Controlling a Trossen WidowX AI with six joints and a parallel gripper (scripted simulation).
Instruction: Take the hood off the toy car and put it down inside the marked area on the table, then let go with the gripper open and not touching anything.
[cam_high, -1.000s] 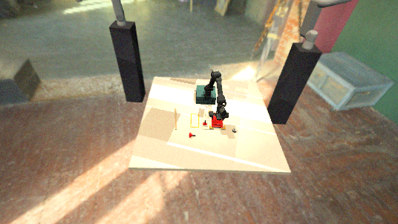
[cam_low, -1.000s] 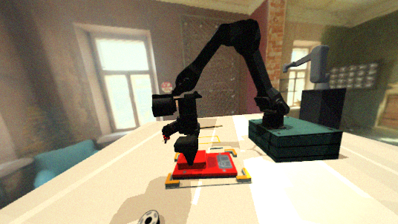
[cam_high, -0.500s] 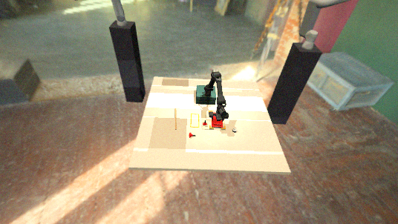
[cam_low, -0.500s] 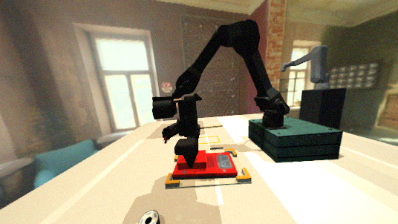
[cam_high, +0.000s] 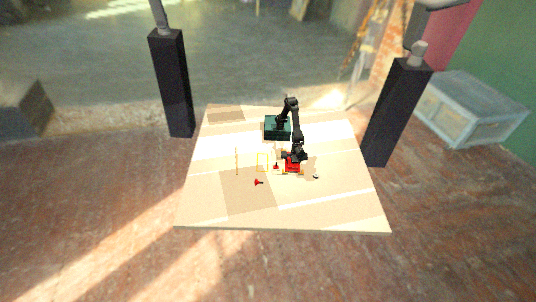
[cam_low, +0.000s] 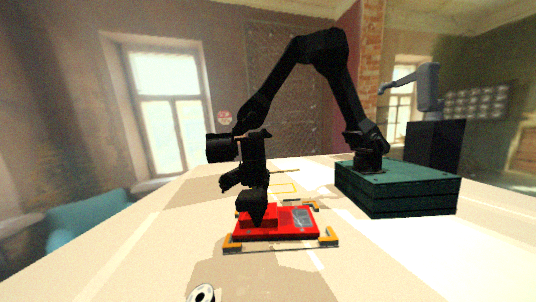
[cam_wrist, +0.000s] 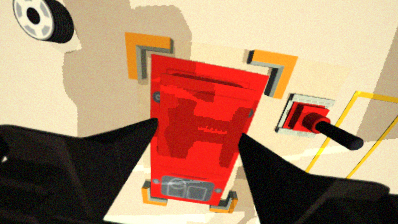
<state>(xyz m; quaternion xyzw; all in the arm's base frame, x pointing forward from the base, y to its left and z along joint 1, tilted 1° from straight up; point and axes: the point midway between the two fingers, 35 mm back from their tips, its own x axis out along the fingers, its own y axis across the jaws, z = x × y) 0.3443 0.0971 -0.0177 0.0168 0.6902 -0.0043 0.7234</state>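
Observation:
The red toy car (cam_low: 300, 231) lies between corner brackets. Its hood (cam_low: 270, 216) (cam_wrist: 212, 129) is the raised red block on the car, at the end away from the grey window panel. My gripper (cam_high: 294, 159) (cam_low: 257, 214) (cam_wrist: 198, 129) is open and points down, with one finger on each long side of the hood. In the wrist view a small gap shows at the right fingertip; whether the left one touches is unclear. In the exterior view the near finger covers part of the hood. The marked area is a yellow outline (cam_high: 262, 153) (cam_low: 283, 193) (cam_wrist: 377, 95) beyond the car.
Orange corner brackets (cam_low: 232, 245) (cam_wrist: 150, 40) surround the car. A red piece with a black handle (cam_high: 276, 166) (cam_wrist: 302, 117) stands between car and outline. Another red piece (cam_high: 257, 182), a wheel (cam_high: 315, 176) (cam_wrist: 47, 20) and a thin yellow bar (cam_high: 236, 161) are also there.

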